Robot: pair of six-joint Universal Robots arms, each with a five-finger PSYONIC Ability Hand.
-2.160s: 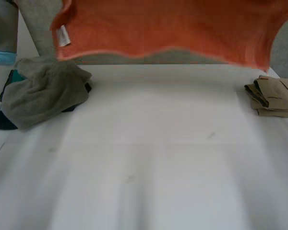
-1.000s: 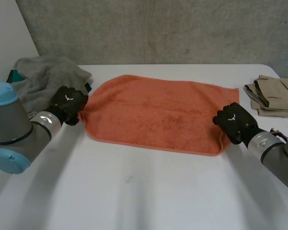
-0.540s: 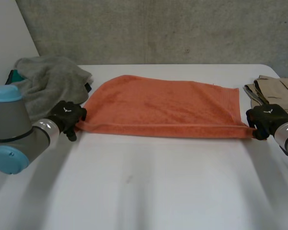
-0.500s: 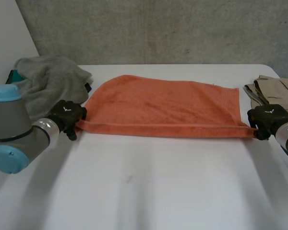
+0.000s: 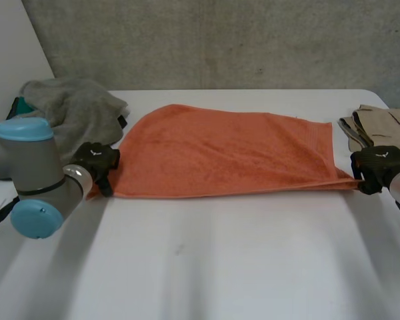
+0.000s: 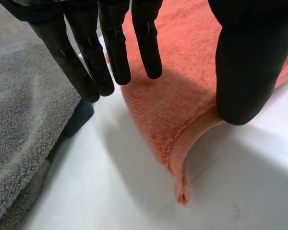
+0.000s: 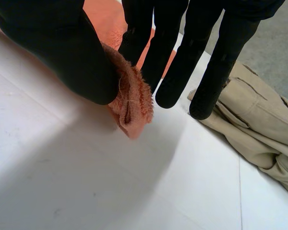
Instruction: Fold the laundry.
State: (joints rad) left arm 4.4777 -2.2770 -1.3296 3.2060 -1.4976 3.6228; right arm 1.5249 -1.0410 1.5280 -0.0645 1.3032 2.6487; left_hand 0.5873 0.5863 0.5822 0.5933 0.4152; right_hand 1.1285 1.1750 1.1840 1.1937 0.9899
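An orange towel lies spread flat across the far half of the white table. My left hand sits at its near left corner. In the left wrist view the fingers are straight and stand apart from the thumb, and the towel corner lies loose on the table below them. My right hand is at the near right corner. There the thumb and fingers pinch the bunched towel corner just above the table.
A crumpled grey towel is heaped at the far left over a dark item, close beside my left hand. Folded khaki trousers lie at the far right, just beyond my right hand.
Both hands lowered the towel onto the table, flattening it. My left hand then opened and let its corner drop. The right keeps its pinch.
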